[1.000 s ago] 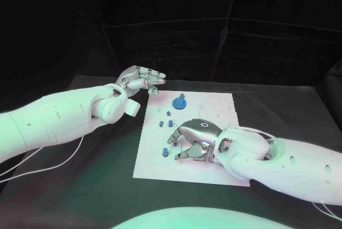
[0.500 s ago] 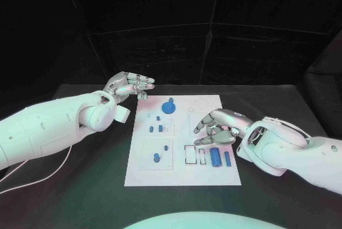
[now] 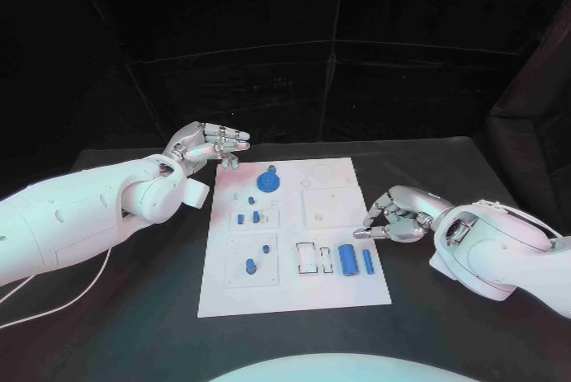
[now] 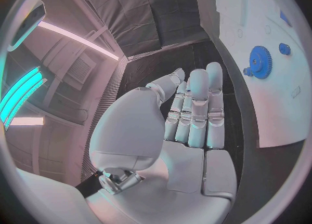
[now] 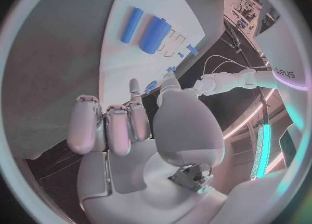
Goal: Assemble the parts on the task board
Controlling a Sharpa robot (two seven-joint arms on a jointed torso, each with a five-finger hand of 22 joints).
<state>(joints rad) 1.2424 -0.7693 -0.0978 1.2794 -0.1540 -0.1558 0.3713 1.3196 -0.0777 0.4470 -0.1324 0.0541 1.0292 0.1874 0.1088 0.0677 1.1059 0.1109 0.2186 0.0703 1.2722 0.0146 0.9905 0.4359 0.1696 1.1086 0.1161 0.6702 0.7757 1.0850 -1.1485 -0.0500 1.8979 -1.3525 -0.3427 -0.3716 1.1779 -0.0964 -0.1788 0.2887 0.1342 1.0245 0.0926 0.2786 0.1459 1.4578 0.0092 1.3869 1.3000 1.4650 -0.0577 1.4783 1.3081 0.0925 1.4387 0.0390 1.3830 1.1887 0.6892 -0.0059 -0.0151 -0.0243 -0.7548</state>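
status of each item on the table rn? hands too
left hand: holds nothing, fingers curled, beyond board's far left corner
right hand: holds nothing, fingers curled, at board's right edge
task board: flat on table
blue gear: flat on board
two blue cylinders: lying side by side on board

Dark lettering reading roughly "sharpa" runs across the robot's white torso [image 5: 276,76] in the right wrist view, beyond the right hand [image 5: 140,130] and past its fingertips; no other text is legible.
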